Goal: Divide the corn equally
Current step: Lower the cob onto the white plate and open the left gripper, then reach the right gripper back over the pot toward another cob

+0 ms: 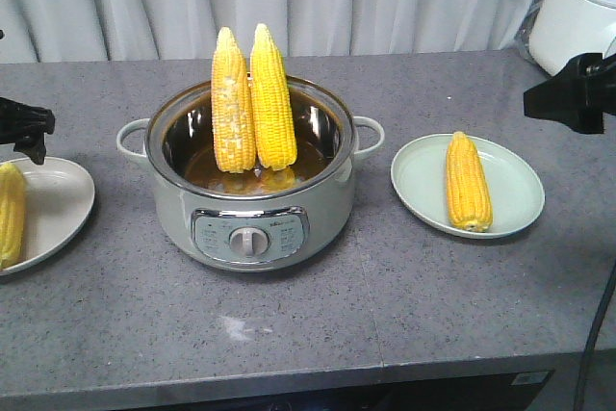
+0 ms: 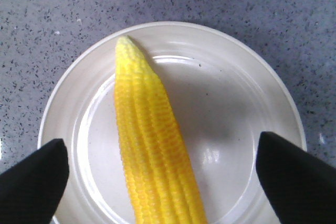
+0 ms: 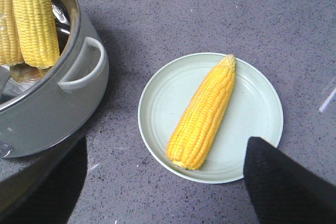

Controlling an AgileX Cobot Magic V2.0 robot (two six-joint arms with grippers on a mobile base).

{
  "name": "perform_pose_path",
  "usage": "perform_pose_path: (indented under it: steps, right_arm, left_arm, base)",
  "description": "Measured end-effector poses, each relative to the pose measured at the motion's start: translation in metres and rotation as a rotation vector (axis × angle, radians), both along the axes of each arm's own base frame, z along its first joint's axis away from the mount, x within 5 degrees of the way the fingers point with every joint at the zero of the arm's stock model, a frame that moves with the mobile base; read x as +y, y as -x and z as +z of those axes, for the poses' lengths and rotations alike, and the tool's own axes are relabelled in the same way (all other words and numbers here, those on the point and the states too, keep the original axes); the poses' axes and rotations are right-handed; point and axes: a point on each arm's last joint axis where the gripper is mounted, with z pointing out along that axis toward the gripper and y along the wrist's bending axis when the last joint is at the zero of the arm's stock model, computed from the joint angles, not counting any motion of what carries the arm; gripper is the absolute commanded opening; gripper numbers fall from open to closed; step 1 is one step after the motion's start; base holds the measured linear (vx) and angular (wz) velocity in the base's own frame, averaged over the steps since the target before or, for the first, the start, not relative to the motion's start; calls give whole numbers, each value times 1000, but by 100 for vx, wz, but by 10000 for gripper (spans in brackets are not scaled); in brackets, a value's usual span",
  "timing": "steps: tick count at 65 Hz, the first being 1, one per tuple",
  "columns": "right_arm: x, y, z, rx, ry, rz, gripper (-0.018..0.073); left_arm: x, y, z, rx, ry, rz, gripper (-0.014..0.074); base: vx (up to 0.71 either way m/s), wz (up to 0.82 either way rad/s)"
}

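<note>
Two corn cobs (image 1: 252,101) stand upright, leaning together, in the pale green cooker pot (image 1: 252,201) at the counter's middle. A third cob (image 1: 467,181) lies on the right plate (image 1: 515,190); the right wrist view shows that cob (image 3: 203,112) on its plate (image 3: 257,103). One more cob (image 1: 10,211) lies on the left plate (image 1: 60,201), seen close in the left wrist view (image 2: 152,145). My left gripper (image 2: 160,182) hovers open above that cob, fingers wide apart. My right gripper (image 3: 165,182) is open over the counter beside the right plate, holding nothing.
The pot's side handle (image 3: 84,66) sticks out toward the right plate. A white appliance (image 1: 573,12) stands at the back right corner. A curtain hangs behind the grey speckled counter (image 1: 404,305).
</note>
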Motion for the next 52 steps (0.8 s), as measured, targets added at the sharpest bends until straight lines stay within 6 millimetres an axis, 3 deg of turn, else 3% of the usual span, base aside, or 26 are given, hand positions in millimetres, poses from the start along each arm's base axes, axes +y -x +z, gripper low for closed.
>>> perform_pose_path:
  steps: [9,28,45,52]
  right_arm:
    - [0,0,0,1,-2,1,594]
    - [0,0,0,1,-2,1,594]
    - [0,0,0,1,-3,1,594]
    - [0,0,0,0,-5,1,594]
  left_arm:
    - [0,2,10,-53,-3,-4,678]
    - [-4,31,65,-227,9,-6,627]
    - [-8,77,120,-396,9,-9,589]
    - [-11,103,131,-462,24,-14,588]
  base:
    - [0,0]
    - [0,0]
    - [0,0]
    - [0,0]
